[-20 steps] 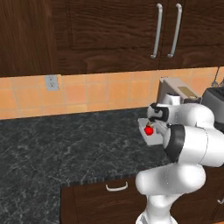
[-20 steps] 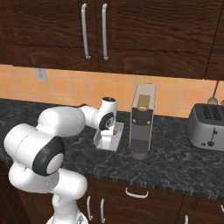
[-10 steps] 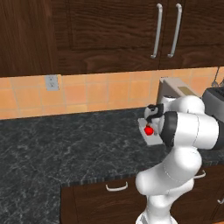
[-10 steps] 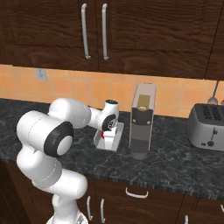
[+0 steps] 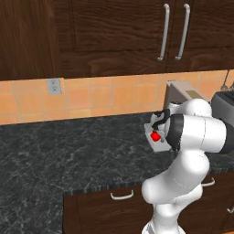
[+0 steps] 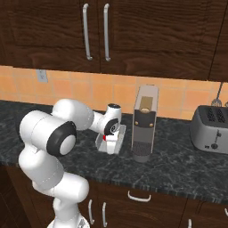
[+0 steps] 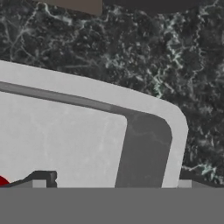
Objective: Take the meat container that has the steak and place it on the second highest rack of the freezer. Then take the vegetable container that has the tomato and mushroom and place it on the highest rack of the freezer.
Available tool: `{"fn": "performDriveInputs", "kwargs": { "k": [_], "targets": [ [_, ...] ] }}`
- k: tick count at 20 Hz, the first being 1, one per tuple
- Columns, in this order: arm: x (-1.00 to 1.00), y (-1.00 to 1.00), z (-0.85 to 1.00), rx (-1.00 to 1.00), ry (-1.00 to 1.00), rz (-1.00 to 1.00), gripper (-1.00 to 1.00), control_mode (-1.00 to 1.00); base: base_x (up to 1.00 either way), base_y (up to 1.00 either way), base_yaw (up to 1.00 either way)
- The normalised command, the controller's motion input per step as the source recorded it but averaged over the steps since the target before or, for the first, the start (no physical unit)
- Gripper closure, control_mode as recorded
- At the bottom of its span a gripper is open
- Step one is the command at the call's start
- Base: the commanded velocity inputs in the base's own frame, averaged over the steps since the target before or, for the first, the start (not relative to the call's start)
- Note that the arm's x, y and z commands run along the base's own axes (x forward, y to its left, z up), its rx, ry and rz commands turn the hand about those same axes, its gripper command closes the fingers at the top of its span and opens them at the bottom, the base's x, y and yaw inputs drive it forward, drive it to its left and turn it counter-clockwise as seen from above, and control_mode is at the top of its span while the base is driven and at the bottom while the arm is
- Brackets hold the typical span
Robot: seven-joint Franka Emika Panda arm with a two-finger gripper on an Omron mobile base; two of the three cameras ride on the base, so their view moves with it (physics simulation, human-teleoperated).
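Note:
The vegetable container (image 5: 151,130) is a shallow white tray on the dark stone counter, beside the coffee machine. The red tomato (image 5: 156,136) lies in it, also visible as the tomato (image 6: 105,138) under my hand. My gripper (image 5: 158,122) hangs low over the tray, fingers pointing down. In the hand view the gripper (image 7: 113,183) is open, one fingertip (image 7: 43,177) inside the tray (image 7: 65,135) and the other by its rounded corner rim. A sliver of the tomato (image 7: 2,181) shows at the lower left. The mushroom is hidden. The meat container, steak and freezer are out of view.
A tall grey coffee machine (image 6: 144,122) stands just right of the tray (image 6: 115,146). A silver toaster (image 6: 211,129) sits farther right. Dark wall cabinets with long handles (image 6: 87,31) hang above. Bare counter (image 5: 68,146) stretches to the left.
The arm's elbow and upper links have swung round while the hand stayed over the tray. The gripper has stayed open and the tray has not moved.

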Motion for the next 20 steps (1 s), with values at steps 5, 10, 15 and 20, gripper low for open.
{"fn": "performDriveInputs", "kwargs": {
  "k": [5,10,15,20],
  "targets": [
    [0.0,0.0,-0.28,0.0,0.0,0.0,-1.0,-1.0,0.0,0.0,0.0],
    [0.0,0.0,-0.09,0.0,0.0,0.0,-1.0,-1.0,0.0,0.0,0.0],
    [0.0,0.0,0.0,0.0,0.0,0.0,1.0,-1.0,0.0,0.0,0.0],
    [0.0,0.0,0.0,0.0,0.0,0.0,1.0,-1.0,0.0,0.0,0.0]
  ]
}}
